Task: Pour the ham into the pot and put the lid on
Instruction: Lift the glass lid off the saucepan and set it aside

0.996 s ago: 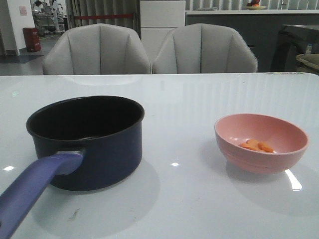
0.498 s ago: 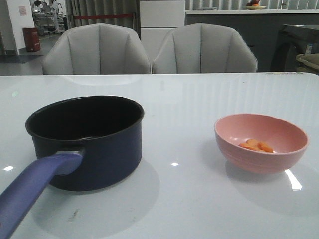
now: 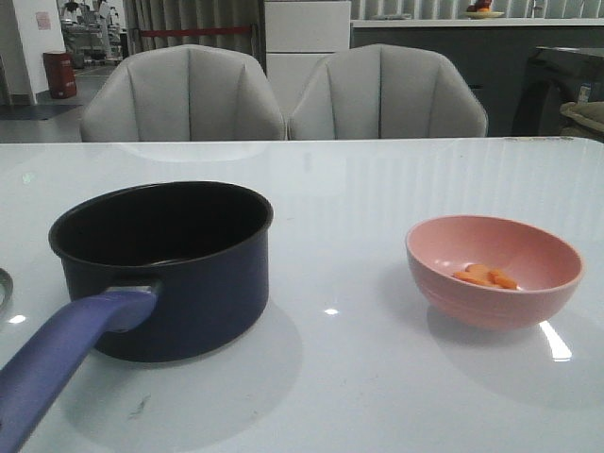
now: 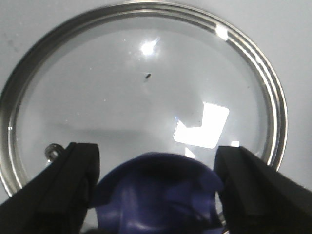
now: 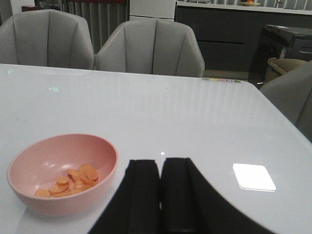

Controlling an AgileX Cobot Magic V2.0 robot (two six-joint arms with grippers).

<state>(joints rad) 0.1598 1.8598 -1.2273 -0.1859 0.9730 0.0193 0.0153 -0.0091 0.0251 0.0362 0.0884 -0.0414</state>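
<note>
Left gripper (image 4: 156, 190): my two black fingers (image 4: 63, 190) are closed on the knob, one at the lower left and one at the lower right of the left wrist view. They stand on either side of the knob with no gap on either side, so I am pinching it.

Knob (image 4: 156, 192): purplish-blue, at the bottom centre of the left wrist view, between my left fingers and touched by them on both sides.

Lid (image 4: 146, 73): round glass with a steel rim, lying flat on the white table and filling most of the left wrist view. In the front view only a thin sliver of rim (image 3: 4, 288) shows at the far left edge, beside the pot.

Right gripper (image 5: 161, 195): my two black fingers are pressed together at the bottom centre of the right wrist view, holding nothing and touching nothing I can see.

Pot (image 3: 179, 274): dark blue with a black inside, left of centre in the front view, uncovered, its handle (image 3: 57, 363) running to the lower left corner.

Bowl (image 3: 494, 272): pink, at the right of the front view, well apart from the pot; in the right wrist view it sits at the lower left, near my shut fingers.

Ham (image 5: 70, 179): small orange pieces lying in the bottom of the bowl.

Table (image 3: 377, 189): white and glossy, with two grey chairs (image 3: 283, 90) behind it.
</note>
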